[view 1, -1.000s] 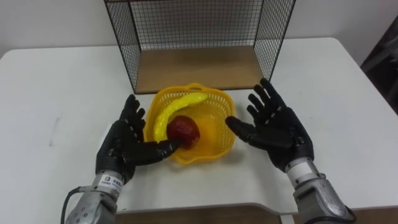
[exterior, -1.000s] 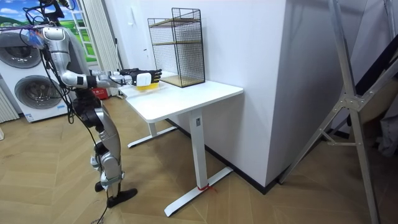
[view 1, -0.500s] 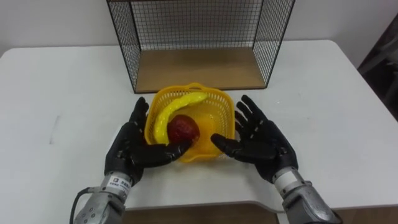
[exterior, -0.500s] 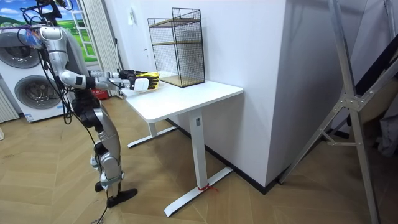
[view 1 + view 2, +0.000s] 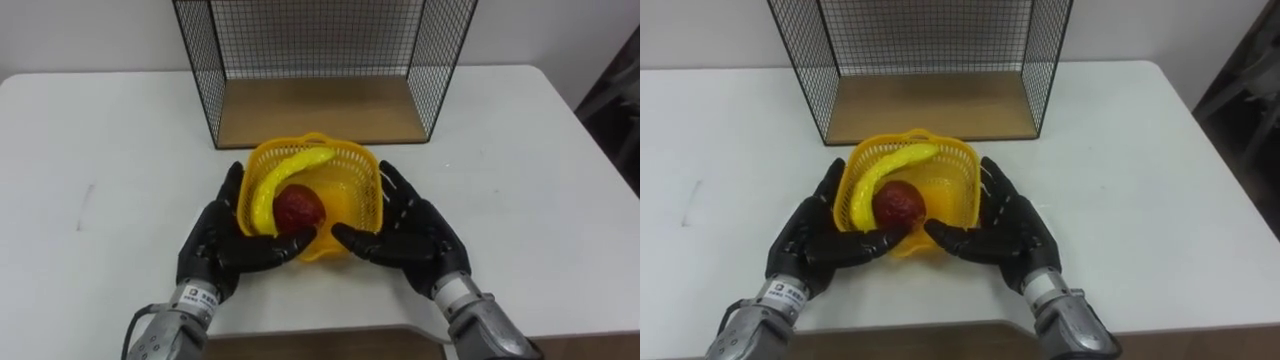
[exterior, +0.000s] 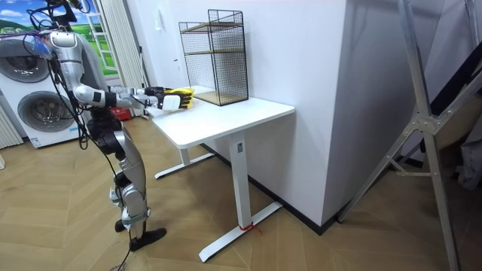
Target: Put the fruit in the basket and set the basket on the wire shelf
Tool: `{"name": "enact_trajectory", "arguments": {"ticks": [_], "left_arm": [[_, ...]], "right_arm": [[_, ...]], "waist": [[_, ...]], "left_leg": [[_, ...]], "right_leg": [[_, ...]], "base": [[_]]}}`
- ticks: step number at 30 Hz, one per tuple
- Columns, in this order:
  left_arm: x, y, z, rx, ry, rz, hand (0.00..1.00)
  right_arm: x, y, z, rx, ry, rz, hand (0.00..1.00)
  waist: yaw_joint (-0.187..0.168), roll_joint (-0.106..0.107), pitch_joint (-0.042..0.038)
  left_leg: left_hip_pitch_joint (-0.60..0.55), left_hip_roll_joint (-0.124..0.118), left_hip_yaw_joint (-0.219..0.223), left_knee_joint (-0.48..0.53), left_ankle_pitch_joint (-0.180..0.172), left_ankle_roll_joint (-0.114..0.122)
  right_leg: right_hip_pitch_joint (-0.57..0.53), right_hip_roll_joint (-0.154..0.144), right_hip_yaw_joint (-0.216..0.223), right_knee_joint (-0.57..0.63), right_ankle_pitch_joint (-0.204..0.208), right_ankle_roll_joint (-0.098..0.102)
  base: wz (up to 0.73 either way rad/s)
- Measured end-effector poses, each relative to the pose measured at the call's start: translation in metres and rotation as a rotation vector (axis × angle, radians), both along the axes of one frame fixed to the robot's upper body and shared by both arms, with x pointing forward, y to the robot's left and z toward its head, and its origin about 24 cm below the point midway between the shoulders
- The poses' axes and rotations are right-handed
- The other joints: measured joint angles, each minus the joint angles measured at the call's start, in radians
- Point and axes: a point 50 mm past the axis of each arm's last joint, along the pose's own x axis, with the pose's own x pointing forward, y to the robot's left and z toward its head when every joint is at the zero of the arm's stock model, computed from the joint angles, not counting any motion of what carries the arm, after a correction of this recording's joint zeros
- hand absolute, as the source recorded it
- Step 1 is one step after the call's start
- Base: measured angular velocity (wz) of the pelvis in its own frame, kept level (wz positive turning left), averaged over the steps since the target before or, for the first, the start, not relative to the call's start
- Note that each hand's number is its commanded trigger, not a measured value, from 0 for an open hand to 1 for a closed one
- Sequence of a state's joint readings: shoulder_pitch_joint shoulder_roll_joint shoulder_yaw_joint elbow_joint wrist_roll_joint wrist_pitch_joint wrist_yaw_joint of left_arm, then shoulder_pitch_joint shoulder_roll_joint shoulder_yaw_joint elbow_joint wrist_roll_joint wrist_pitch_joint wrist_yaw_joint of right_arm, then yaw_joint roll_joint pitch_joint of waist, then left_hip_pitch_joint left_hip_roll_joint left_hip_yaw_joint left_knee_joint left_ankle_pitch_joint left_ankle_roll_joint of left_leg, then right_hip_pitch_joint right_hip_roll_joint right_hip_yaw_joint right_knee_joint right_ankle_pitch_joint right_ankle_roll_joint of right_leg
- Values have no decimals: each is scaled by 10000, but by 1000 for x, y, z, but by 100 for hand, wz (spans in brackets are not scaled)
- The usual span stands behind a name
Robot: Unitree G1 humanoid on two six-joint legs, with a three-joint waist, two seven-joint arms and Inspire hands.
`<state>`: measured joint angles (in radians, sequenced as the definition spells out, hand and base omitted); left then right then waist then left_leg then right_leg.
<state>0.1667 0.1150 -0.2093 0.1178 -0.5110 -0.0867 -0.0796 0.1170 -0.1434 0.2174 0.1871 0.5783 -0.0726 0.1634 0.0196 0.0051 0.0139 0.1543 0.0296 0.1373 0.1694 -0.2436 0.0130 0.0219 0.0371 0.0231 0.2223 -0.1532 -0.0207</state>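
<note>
Flanking the basket point(image 5: 356, 160), left hand point(image 5: 215, 245) and right hand point(image 5: 415, 235) touch it.

My left hand point(image 5: 215, 245) and my right hand point(image 5: 410, 235) are both black, with a glossy sheen on the fingers. The basket point(image 5: 345, 160) is bright yellow with a fine lattice pattern in its wall. The banana point(image 5: 275, 180) is a paler yellow, the round fruit point(image 5: 298, 208) dark red. The wire shelf point(image 5: 320, 40) is a black square grid over a brown wooden board point(image 5: 320, 108). The table point(image 5: 100, 150) is plain white.
</note>
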Motion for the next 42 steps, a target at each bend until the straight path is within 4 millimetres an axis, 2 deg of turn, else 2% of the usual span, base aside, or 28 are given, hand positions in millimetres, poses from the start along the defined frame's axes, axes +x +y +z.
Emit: {"name": "enact_trajectory", "arguments": {"ticks": [6,15,24,29,32,42], "left_arm": [[0,-5,0,-72,17,-60,0],[3,-9,1,-46,-3,-34,0],[7,-15,4,-162,-37,148,0],[16,-18,12,-351,-326,65,0],[19,-24,16,-433,-497,-92,0],[21,-25,18,-446,-661,-33,0]], "right_arm": [[1,2,0,-56,2,36,0],[6,10,3,-146,-147,184,0],[15,15,10,-392,-414,78,0],[28,18,21,-565,-845,-119,0],[33,18,26,-606,-1032,-345,0],[38,20,32,-687,-1245,-431,0]], "waist": [[-3,-76,-2],[-44,13,68],[-221,-4,71],[-413,-14,66],[-414,-21,60],[-416,-36,48]], "left_leg": [[-24,-8,1,4,0,0],[-51,-12,-13,26,0,0],[-72,-15,-25,27,0,1],[-64,-14,-16,24,1,1],[-48,-11,-12,24,0,1],[-35,-6,5,45,1,1]], "right_leg": [[-3,-7,-1,-13,13,10],[-35,-7,2,-2,13,15],[-39,-10,1,-7,12,16],[-41,-5,9,-10,13,15],[-29,-3,9,-14,14,14],[-31,1,2,20,23,5]], "base": [[0],[0],[0],[0],[0],[0]]}}
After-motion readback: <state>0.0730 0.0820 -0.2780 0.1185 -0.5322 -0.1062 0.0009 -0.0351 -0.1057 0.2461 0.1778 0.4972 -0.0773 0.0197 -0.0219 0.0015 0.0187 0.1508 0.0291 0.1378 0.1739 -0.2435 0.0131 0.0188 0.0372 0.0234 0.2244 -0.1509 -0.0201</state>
